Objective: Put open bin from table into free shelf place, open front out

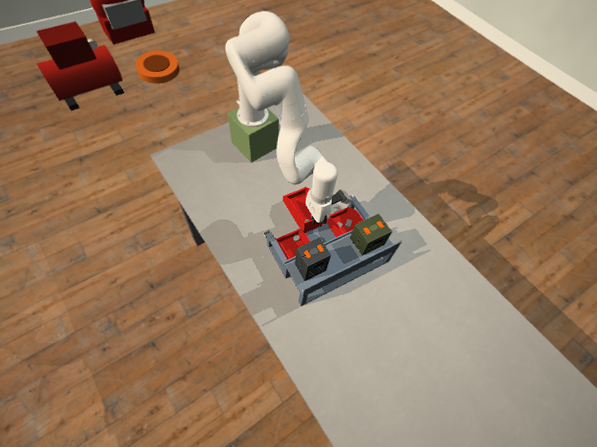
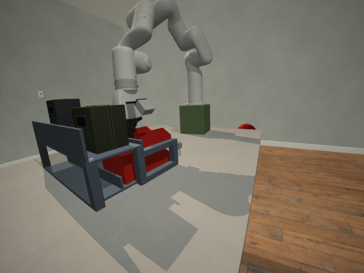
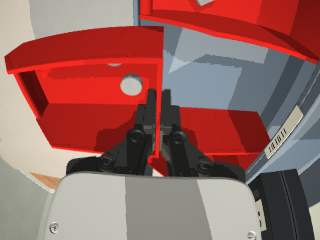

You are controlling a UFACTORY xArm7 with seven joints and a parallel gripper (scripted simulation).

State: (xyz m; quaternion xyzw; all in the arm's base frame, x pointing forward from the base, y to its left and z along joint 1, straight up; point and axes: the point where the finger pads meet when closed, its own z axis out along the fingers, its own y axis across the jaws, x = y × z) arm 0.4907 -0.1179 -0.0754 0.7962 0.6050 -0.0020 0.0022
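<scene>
My gripper (image 1: 317, 221) (image 2: 131, 132) (image 3: 158, 102) is shut on the upright rear wall of a red open bin (image 1: 296, 203) (image 2: 154, 137) (image 3: 95, 115). The held bin is over the shelf's front edge, its rear towards the shelf and open front towards the robot base. A round grey part (image 3: 131, 85) and a bit of another show in it. On the shelf (image 3: 210, 85) a red bin (image 1: 286, 246) (image 3: 222, 131) stands on one side of the free place, and a red bin with grey parts (image 1: 339, 227) (image 3: 260, 35) on the other. The held bin's underside is hidden.
A raised board (image 1: 338, 262) covers the shelf's rear. On it stand a dark box (image 1: 306, 263) (image 2: 58, 112) (image 3: 280, 200) and an olive box (image 1: 365, 240) (image 2: 98, 129). Shelf posts (image 2: 140, 165) stand at the sides.
</scene>
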